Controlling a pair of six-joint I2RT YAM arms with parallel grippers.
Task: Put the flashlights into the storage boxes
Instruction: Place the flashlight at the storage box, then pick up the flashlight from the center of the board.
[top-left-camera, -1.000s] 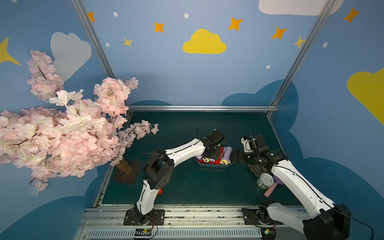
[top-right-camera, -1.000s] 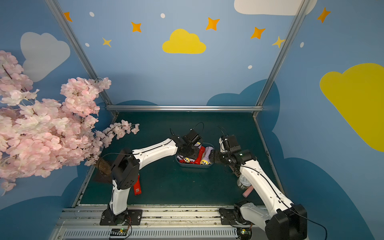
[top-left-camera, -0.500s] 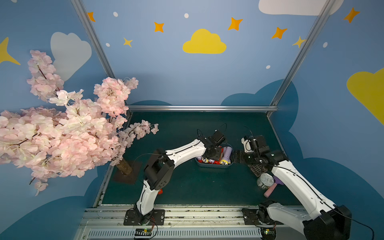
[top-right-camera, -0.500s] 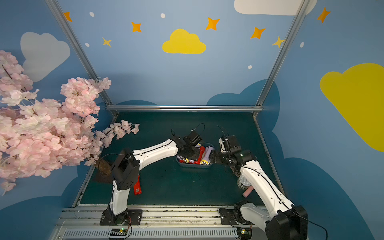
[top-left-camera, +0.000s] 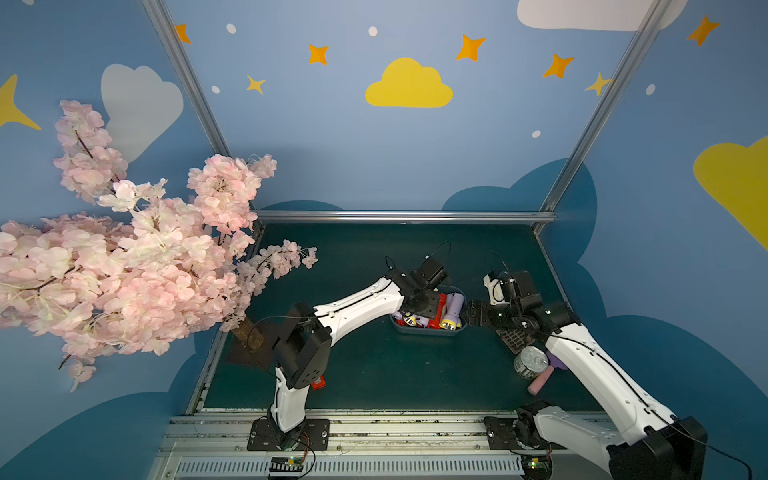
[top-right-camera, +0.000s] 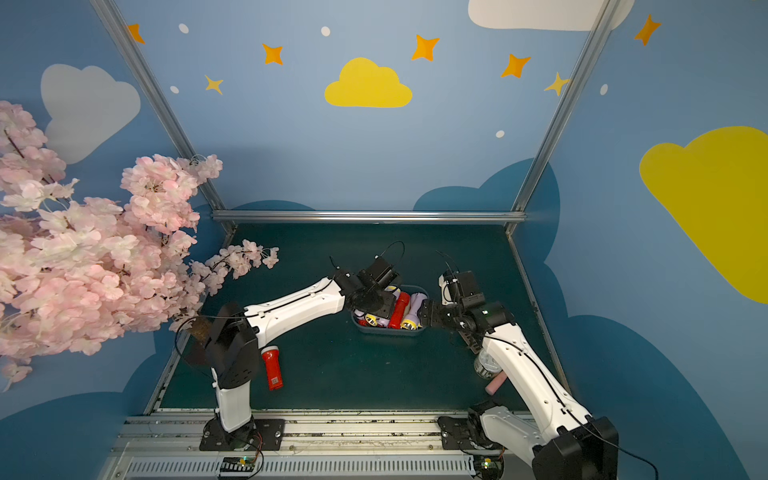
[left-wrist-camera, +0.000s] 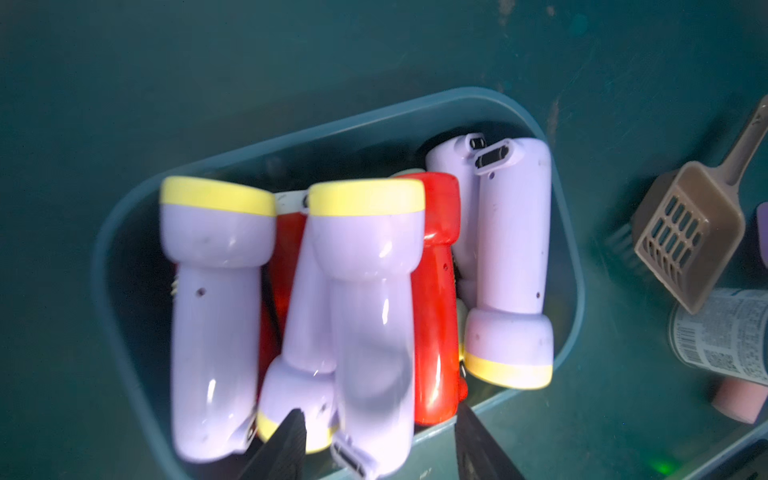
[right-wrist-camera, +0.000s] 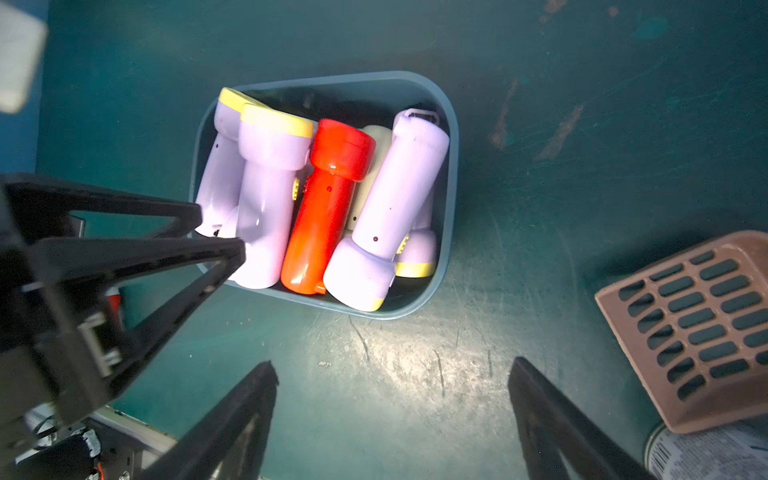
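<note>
**Both spread, nothing pinched**

My left pincer (left-wrist-camera: 379, 409) hangs over the dark blue-grey storage bin (left-wrist-camera: 124, 249). Its fingers stand apart on either side of the tail of a lilac flashlight (left-wrist-camera: 365, 311). More flashlights (right-wrist-camera: 328, 208), lilac, red and one pale, lie heaped in the bin, which sits mid-counter toward the right edge. My right pincer (right-wrist-camera: 392, 363) is wide and empty over bare counter (right-wrist-camera: 415, 415) just beside the bin. One red flashlight (top-right-camera: 272, 370) lies near the front-left corner.
</note>
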